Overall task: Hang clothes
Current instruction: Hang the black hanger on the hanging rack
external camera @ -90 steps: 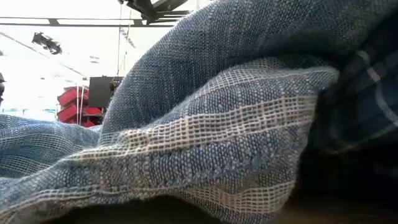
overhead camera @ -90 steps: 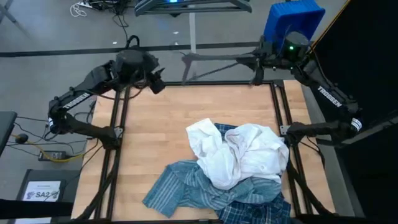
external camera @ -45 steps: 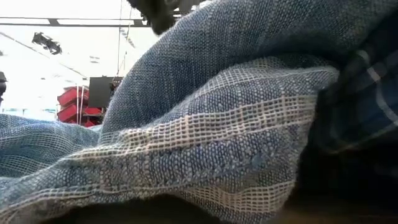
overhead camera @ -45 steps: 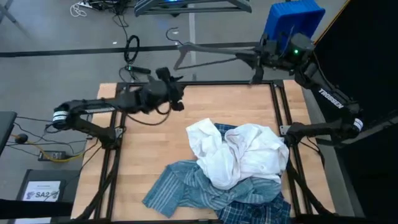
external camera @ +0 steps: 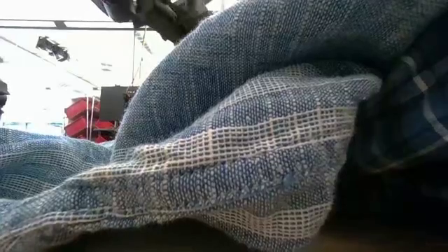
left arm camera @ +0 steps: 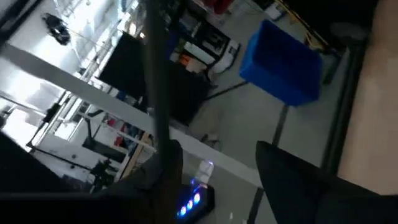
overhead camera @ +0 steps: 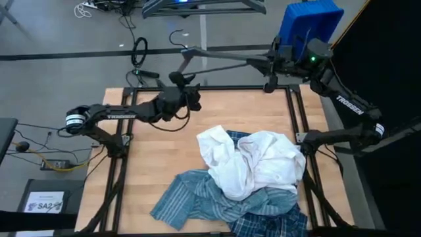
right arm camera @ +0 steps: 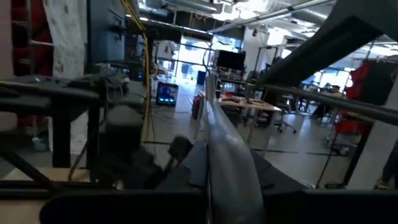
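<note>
**Hanger held across the far edge, shirts heaped at the near edge**

Nearest you on the wooden surface [overhead camera: 158, 158] lies the heap of clothes. The plaid shirt [overhead camera: 276, 220] sits at the near right. The striped blue-grey shirt [overhead camera: 191, 197] spreads out to the near left. The white shirt [overhead camera: 253, 164] is bunched on top of both. In the low view, woven blue cloth [external camera: 245, 140] fills almost the whole frame.

Farther back, your left tool [overhead camera: 189, 94] hangs over the far left part of the surface, well apart from the heap. You cannot tell whether its fingers are spread.

Beyond the far edge, your right tool [overhead camera: 271, 64] is pinching one end of a dark hanger [overhead camera: 210, 58]. Its long axis runs along that edge, with the hook just above the left tool.

The shirts lie nearward and rightward of the left tool, which looks to be the free arm for a pick-up.
</note>
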You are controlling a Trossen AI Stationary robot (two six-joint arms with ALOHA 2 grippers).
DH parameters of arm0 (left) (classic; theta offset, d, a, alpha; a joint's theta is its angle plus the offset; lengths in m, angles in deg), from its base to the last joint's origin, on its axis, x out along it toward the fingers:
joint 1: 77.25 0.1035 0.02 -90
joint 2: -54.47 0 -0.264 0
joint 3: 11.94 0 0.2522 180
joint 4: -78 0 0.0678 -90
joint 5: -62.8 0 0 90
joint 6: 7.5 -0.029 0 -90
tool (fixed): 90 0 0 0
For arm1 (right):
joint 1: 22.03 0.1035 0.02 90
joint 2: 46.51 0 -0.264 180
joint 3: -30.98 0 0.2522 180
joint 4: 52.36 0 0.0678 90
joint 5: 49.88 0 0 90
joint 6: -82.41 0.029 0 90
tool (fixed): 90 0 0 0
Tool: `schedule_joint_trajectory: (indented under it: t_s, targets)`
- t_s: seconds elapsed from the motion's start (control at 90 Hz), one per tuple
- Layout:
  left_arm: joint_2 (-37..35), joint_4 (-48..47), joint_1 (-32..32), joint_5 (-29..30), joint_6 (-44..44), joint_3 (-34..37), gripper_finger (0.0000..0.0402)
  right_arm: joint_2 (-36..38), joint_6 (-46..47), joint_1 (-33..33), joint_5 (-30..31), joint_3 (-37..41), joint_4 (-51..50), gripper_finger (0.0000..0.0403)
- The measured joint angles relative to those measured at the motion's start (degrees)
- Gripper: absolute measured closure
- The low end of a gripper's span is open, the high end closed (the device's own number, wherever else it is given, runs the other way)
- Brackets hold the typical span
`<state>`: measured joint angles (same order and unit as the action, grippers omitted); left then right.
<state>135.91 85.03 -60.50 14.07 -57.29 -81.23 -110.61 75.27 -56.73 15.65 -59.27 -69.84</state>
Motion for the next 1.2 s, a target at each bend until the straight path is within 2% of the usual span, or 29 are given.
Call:
schedule_joint_trajectory:
  t_s: [0.167,0.3,0.411,0.511,0.622,0.689,0.911,1.2]
  targets:
    - [1.29,7.7,2.17,2.62,-8.87,-0.11,0.0238,0.01,0.45,2.11,2.21,-0.02,0.99,0.0397]
    - [1.46,13.16,3.46,4.49,-15.93,-0.07,0.0305,0.01,0.48,3.18,3.62,-0.02,1.19,0.0397]
    - [1.33,16.68,3.91,4.84,-17.43,-0.12,0.0371,0.01,0.53,3.21,4.55,-0.04,1.07,0.0397]
    - [1.33,15.02,3.84,-0.56,-16.12,-0.12,0.0395,0.01,0.61,3.01,5.52,-0.04,1.06,0.0397]
    - [1.33,9.67,2.46,-11.0,-12.91,-0.15,0.0378,-0.03,0.45,2.73,7.43,-0.02,0.81,0.0397]
    - [1.42,8.52,1.22,-13.47,-12.72,-0.14,0.0362,-0.04,0.05,2.48,7.9,-0.02,0.54,0.0397]
    - [1.0,13.8,-1.05,-9.25,-13.49,-0.15,0.0293,-0.04,-0.47,2.32,8.17,-0.02,-0.4,0.0397]
    - [1.98,10.57,2.34,-5.12,-8.42,-0.15,0.0217,-0.04,-1.53,2.43,7.93,-0.02,-0.1,0.0397]
